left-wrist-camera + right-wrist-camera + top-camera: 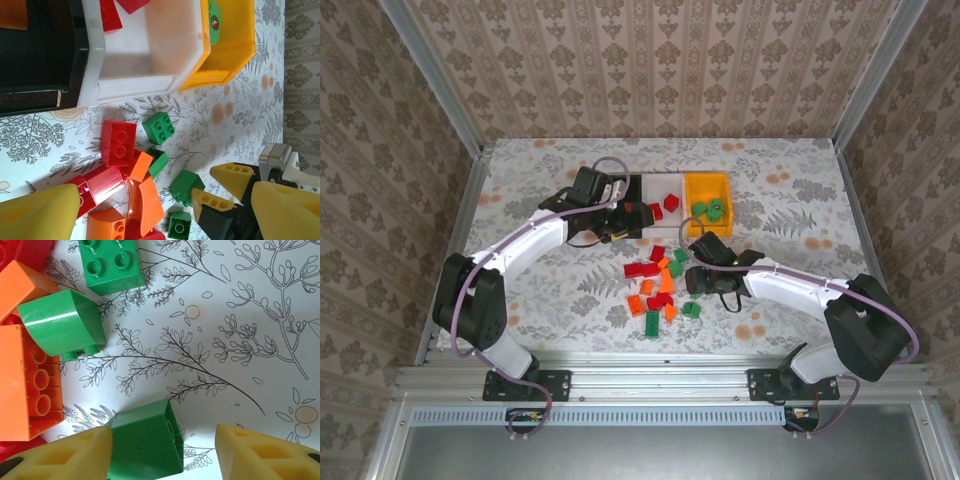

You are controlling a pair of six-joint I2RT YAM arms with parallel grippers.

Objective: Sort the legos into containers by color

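The legos (658,283) lie in a loose red, orange and green pile on the table in front of the containers. Black container (35,55), white container (670,192) holding red bricks and orange-yellow container (708,190) holding green bricks stand in a row. My right gripper (164,441) is open low over the pile's right side, around a green brick (145,445). Its left finger (60,455) touches the brick; the right finger (265,452) stands apart. My left gripper (610,225) hangs open and empty over the black container's front edge.
In the right wrist view an orange brick (30,385) and two more green bricks (62,322) lie close to the left finger. In the left wrist view the right gripper (220,192) reaches in beside green bricks. Floral table (800,215) extends right.
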